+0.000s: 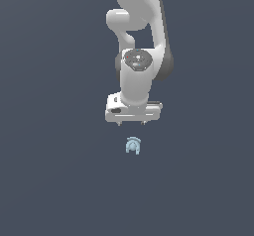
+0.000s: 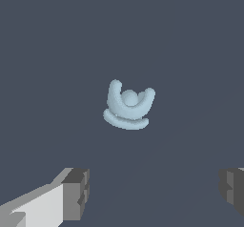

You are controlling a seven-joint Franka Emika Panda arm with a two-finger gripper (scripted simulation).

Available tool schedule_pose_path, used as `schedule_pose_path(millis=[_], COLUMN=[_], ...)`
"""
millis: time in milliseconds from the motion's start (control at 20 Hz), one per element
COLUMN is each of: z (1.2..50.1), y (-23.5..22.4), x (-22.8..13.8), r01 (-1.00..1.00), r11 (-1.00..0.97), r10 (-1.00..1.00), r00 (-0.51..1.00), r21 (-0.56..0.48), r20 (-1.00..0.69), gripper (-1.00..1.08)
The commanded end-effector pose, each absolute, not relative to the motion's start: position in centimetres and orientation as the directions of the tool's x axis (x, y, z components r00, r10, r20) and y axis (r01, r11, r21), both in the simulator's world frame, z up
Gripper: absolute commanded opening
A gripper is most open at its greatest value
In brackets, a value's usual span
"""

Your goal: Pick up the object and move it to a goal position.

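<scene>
Below the white gripper (image 1: 132,124), at about its 6 o'clock in the exterior view, lies the pale light-blue arched object (image 1: 133,146) on the dark floor (image 1: 54,180), apart from the fingertips (image 2: 76,192). Jaws stand spread wide, holding nothing.

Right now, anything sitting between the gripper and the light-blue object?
Nothing visible. The gripper is open and apart from the light-blue object, with only bare dark surface between the fingers and it. No goal marker shows, so that path can't be judged.
</scene>
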State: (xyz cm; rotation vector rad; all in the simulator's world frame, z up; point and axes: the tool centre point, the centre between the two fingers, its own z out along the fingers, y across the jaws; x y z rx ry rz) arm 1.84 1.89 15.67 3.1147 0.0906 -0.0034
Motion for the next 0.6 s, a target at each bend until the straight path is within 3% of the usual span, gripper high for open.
schedule_pose_path(millis=[0, 550], z=[14.8, 10.0], y=[2.1, 2.8], x=[2.5, 5.6], r01=[0.026, -0.142], r11=[-0.999, -0.990], r10=[0.026, -0.142], r00=[1.000, 0.990], r21=[0.021, 0.003], r20=[-0.002, 0.000], gripper=[1.00, 1.00])
